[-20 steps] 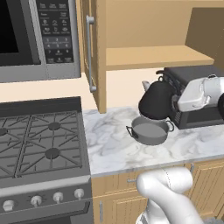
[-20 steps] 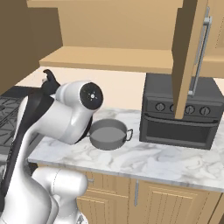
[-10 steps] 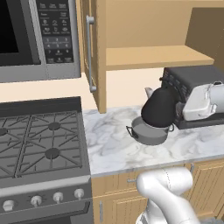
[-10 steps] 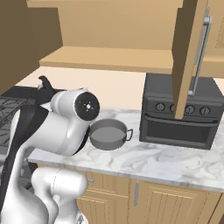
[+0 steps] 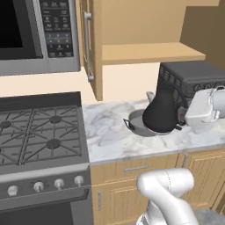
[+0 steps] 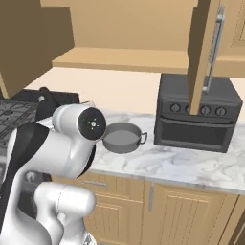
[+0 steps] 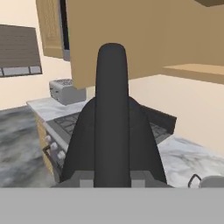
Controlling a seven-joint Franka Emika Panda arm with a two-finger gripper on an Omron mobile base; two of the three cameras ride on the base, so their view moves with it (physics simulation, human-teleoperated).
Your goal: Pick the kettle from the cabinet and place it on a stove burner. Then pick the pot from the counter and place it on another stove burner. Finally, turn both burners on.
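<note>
Left base view: the kettle hangs upright in the air at the end of the arm, over the counter and right in front of the pot, hiding the pot's right part; spout points left-far. The gripper itself is hidden behind the kettle and the white wrist, probably at the kettle's right flank. Stove burners lie well to the left of the kettle, across a strip of bare marble, so the coming carry is a leftward sweep with the kettle kept upright. The cabinet shelf is above and behind, door swung open. A dark toaster oven sits just right of the kettle. Right base view: the arm's big white elbow blocks most of it; only the kettle's black handle arch pokes out at the far left, over the edge of the range. Pot sits on the counter in the open, right of the arm, between it and the toaster oven. Hand view: the kettle's loop handle runs straight up the middle from its black cone body, its long axis in line with the hand; jaws are nearly shut and clamped on the handle, though the tips are hard to make out against the black. Beyond the kettle the range and grates lie ahead, so the burners are in front of the hand. A sliver of pot shows at the lower right.
</note>
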